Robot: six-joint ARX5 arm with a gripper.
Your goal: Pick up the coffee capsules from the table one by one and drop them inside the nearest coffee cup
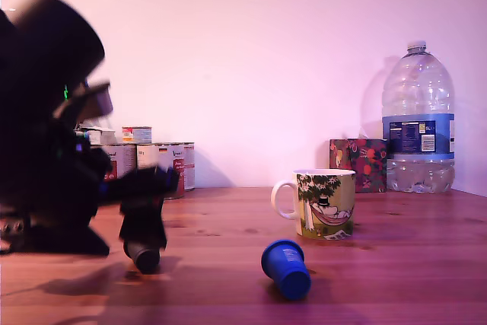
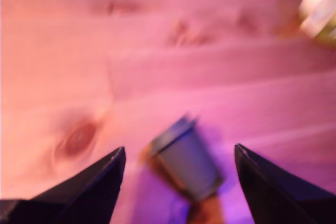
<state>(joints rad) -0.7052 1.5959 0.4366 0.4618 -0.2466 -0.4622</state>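
The gripper [image 2: 178, 182] stands wide open over the dark capsule [image 2: 186, 162], which seems tipped on the table [image 2: 79, 51], between the fingers in the blurred wrist view. Only the exterior view shows the blue capsule [image 1: 286, 268] lying before the mug [image 1: 323, 203].

I see a strong pink-magenta cast over both views, with the wall evenly lit and the table [image 1: 426, 264] dimmer toward the front. In the exterior view the arm is a dark, backlit smear of motion blur at the exterior view's left, while the coffee cup [image 1: 326, 203] and blue capsule [image 1: 285, 268] read fairly sharp with soft shadows beneath them. My wrist view is blurred throughout, the wood grain smeared and the grey capsule [image 2: 186, 163] soft-edged.
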